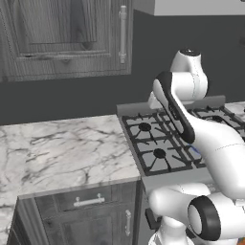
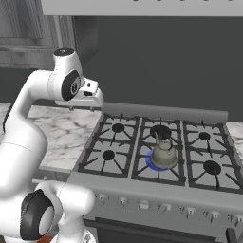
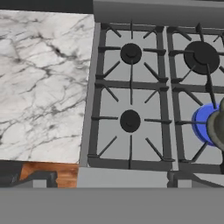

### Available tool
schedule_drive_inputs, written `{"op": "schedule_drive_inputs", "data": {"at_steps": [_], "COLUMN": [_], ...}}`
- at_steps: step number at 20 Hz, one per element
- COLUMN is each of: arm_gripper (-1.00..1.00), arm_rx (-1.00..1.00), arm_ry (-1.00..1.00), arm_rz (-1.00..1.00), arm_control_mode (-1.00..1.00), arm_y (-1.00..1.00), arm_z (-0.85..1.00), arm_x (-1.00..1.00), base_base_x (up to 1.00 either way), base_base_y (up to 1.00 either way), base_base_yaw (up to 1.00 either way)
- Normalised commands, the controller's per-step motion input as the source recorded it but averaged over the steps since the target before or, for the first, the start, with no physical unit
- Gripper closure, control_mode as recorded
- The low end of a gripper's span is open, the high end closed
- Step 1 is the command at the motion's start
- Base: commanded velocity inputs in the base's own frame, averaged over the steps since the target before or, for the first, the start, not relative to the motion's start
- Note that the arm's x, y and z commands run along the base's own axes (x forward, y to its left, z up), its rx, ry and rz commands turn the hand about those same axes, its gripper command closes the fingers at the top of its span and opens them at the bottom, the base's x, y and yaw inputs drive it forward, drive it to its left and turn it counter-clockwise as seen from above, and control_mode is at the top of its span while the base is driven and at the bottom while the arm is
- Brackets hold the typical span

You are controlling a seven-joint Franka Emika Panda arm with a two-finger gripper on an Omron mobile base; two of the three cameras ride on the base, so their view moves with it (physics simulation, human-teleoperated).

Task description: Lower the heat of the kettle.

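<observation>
I see the kettle (image 2: 163, 153) sitting on the front middle burner of the stove (image 2: 142, 187), a blue flame (image 2: 153, 163) ringing its base. In the hand view its edge (image 3: 218, 126) shows at far right over the blue glow. The gripper (image 2: 90, 91) hovers high above the stove's left rear corner, well apart from the kettle. I cannot tell how the jaws stand. Marble counter (image 1: 57, 150) lies left of the stove.

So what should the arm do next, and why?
Probably lower the end effector toward the knobs on the stove's front. The kettle sits on a lit front-centre burner with blue flame, while the end effector hangs high over the stove's left edge.
</observation>
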Motion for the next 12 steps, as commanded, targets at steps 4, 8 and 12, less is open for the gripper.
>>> {"op": "schedule_drive_inputs", "data": {"at_steps": [4, 8, 12], "arm_gripper": [-1.0, -1.0, -1.0], "arm_rx": [0.01, 0.17, 0.25], "arm_ry": [-0.03, -0.12, -0.1], "arm_rz": [0.0, 0.0, -0.06], "arm_control_mode": [-1.0, -1.0, -1.0], "arm_y": [-0.09, -0.73, -0.89], "arm_z": [-0.11, -0.35, -0.54], "arm_x": [-0.04, -0.44, -0.67], "base_base_x": [0.0, 0.0, 0.0], "base_base_y": [0.0, 0.0, 0.0], "base_base_yaw": [0.0, 0.0, 0.0]}}
